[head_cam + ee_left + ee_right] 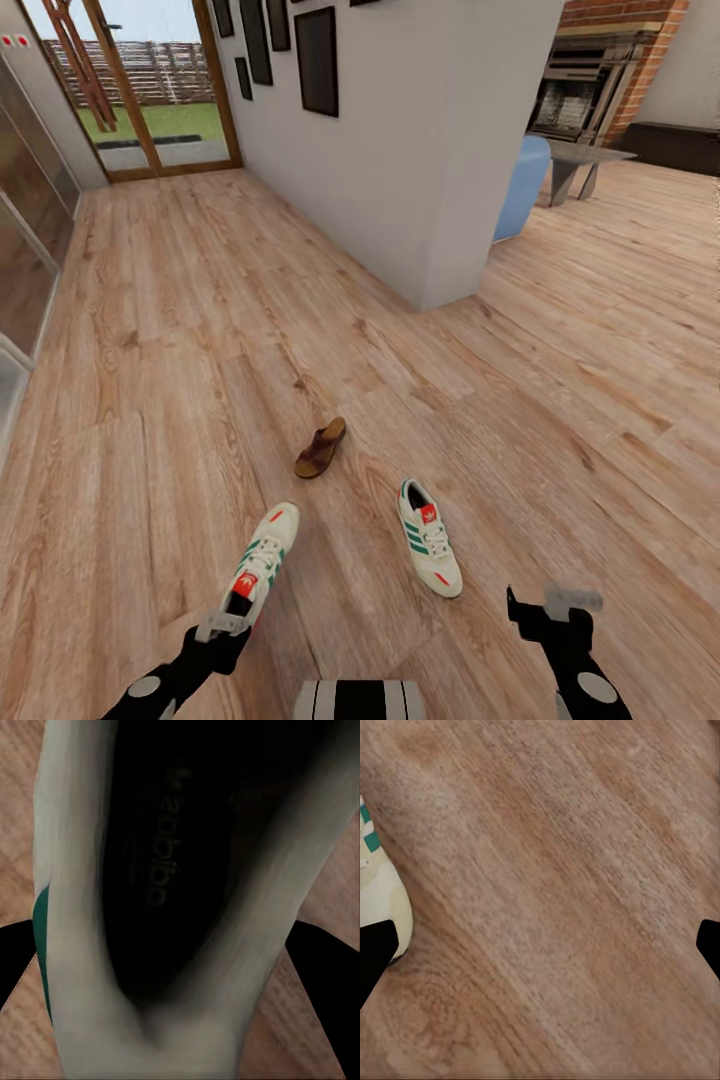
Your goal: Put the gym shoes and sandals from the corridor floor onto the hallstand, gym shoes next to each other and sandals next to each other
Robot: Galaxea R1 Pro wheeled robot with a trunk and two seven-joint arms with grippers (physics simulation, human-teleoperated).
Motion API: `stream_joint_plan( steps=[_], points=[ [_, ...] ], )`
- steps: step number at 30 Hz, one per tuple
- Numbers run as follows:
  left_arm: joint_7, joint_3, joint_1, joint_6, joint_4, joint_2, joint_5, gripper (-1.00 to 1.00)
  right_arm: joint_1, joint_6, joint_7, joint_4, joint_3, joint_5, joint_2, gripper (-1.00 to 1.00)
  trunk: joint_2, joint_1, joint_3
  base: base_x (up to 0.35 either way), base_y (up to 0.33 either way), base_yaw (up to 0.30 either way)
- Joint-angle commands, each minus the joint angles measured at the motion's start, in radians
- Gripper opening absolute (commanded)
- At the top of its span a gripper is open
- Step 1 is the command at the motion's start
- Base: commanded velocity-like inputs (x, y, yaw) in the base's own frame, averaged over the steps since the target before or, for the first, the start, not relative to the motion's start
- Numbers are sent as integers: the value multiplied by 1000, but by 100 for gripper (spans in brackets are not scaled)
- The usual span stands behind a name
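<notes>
Three pieces of footwear are lying on the corridor floor [200, 330], whose light wood planks are stretching from the glazed door [150, 90] at the far end to the robot's base. A white wall [420, 150] carrying dark picture frames [316, 60] is running down the middle of the head view, and a brick fireplace [600, 80] with a grey table [585, 160] is showing beyond its corner.

Nearest the robot's left side, one gym shoe [262, 562] is lying with its toe pointing away and its heel under the left gripper [222, 628]. The left wrist view is looking straight into that shoe's dark opening [157, 870], with pale lining either side and black fingers [330, 982] flanking it; the shoe is sitting between the jaws, though whether they are pressing on it I cannot tell.

To the right, the other gym shoe [430, 538] is resting on the planks, well apart from the first, its toe toward the robot. The right gripper [550, 615] is hovering beside it with its jaws spread and nothing between them; the right wrist view is showing bare planks between the two fingertips [375, 952] and the shoe's toe [379, 896] at the edge.

Farther off, between and beyond the sneakers, a single dark-brown sandal [321, 447] is lying flat on the floor.
</notes>
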Motion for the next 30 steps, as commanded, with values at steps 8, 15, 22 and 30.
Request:
stream_joint_plan(
  steps=[8, 15, 22, 30],
  points=[
    [-3, 102, 86, -93, -1, 3, -4, -100, 29, -246, -3, 198, 1, 1, 0, 100, 49, -27, 38, 0, 0, 0],
    [-15, 288, 154, -172, -3, 13, -3, -100, 34, -438, -3, 398, 2, 0, 0, 100, 98, -54, 71, 0, 0, 0],
    [-16, 307, 203, -206, -24, 13, -2, -100, 34, -469, -6, 465, 3, -5, 6, 100, 147, -81, 104, 0, 0, 0],
    [-11, 307, 215, -206, -34, 11, -2, -100, 34, -479, -6, 469, 4, -5, 6, 100, 196, -108, 138, 0, 0, 0]
  ],
)
